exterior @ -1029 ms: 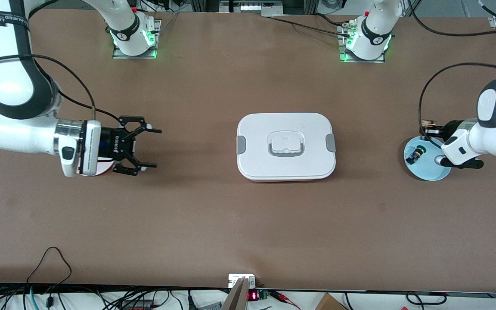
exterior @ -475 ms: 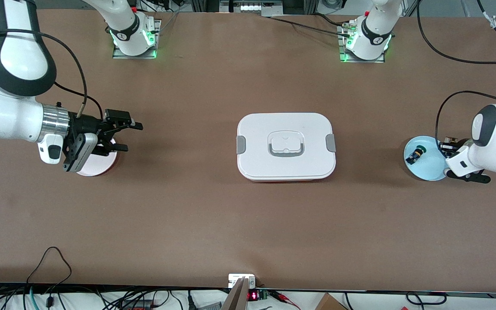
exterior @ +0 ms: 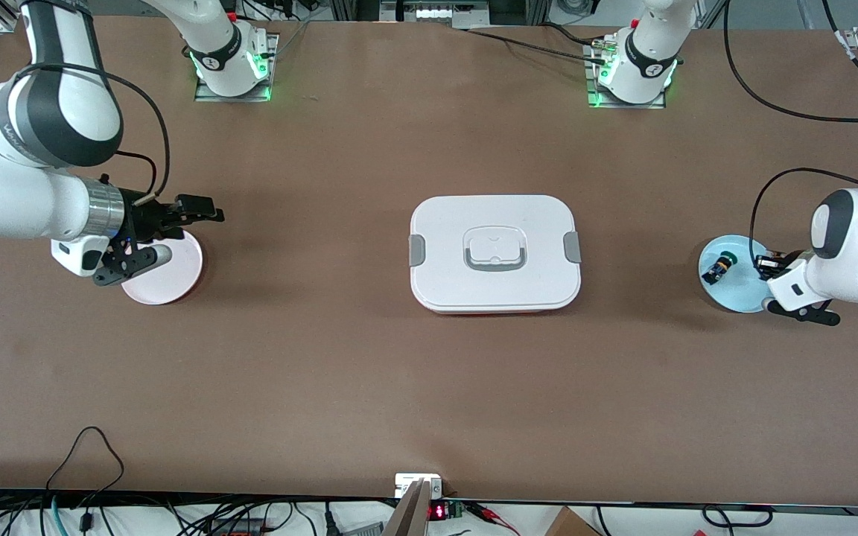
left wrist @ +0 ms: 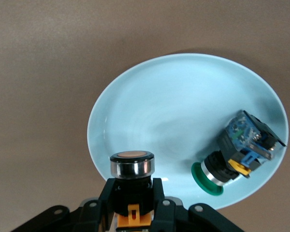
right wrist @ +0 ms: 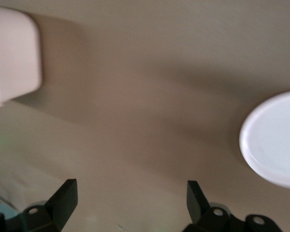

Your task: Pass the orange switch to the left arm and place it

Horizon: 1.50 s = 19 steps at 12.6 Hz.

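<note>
Pinching the orange switch (left wrist: 132,166), left gripper (left wrist: 133,208) jaws clamped on its black body just under the chrome-ringed cap, hovering above the pale blue plate (left wrist: 150,101) at the left arm's end of the tabletop (exterior: 369,372). Lifted clear of the plate's surface, judging from the left wrist view. On the same plate, lying on its side: the similar part with a green cap (left wrist: 239,150), not touched by anything.

Spread wide, right gripper (exterior: 198,214) jaws, empty, poised over the rim of the pink plate (exterior: 168,279) at the right arm's end; same plate visible in the right wrist view (right wrist: 275,140), with both fingertips (right wrist: 63,195) well apart.

Between the two plates, at mid-tabletop: the box (exterior: 494,251), lid on, grey clips at both ends.

Probably at the stage of lowering the switch onto the blue plate.

Possible troubles from here:
- Collision with the box, if either arm travels straight across at low height, since it sits squarely on the line between the plates.
- Slip or twist of the switch, being tiny, round and held only by a narrow band of its body; a quick swing could work it loose.
- Botched set-down, with the green-capped part close by; release before the switch rests on the plate would drop it, perhaps onto that part.
</note>
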Motion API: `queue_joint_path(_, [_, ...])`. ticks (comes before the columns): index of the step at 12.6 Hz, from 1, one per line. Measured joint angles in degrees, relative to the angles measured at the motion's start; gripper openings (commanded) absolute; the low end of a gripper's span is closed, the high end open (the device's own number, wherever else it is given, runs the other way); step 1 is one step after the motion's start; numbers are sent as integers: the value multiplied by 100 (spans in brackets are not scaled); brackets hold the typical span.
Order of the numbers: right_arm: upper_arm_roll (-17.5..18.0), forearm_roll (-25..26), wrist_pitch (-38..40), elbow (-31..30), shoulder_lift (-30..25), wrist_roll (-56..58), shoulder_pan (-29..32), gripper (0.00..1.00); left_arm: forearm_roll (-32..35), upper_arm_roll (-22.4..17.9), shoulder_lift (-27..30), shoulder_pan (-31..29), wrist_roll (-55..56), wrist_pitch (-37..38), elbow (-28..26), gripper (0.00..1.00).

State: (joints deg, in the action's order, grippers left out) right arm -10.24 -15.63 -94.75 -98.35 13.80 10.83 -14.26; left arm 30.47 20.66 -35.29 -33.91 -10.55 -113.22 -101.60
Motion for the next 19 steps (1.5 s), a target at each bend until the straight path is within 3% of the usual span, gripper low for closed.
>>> queue_joint_path(2, [-2, 824, 159, 115, -52, -399, 3, 100, 13, -1, -86, -6, 0, -52, 3, 9])
queue_joint_path(5, [-25, 1827, 237, 472, -299, -527, 155, 100, 14, 0, -123, -6, -2, -57, 7, 29])
queue_joint_path(7, [-38, 1897, 87, 599, -463, -558, 652, 100, 55, 0, -158, -5, -28, -57, 9, 43])
queue_joint_path(11, [-37, 1896, 266, 734, -580, -570, 1051, 100, 304, 0, -278, -7, -31, -64, 23, 50])
queue_joint_path(12, [-20, 1896, 346, 735, -655, -591, 1028, 100, 306, 1, -282, -7, -31, -64, 28, 63])
queue_joint_path(13, [9, 1896, 360, 724, -758, -660, 1007, 100, 306, 5, -282, -6, -32, -64, 40, 98])
queue_joint_path(19, [51, 1895, -266, -205, -1397, -942, 964, 100, -172, 228, 25, -8, -30, 293, 438, 100])
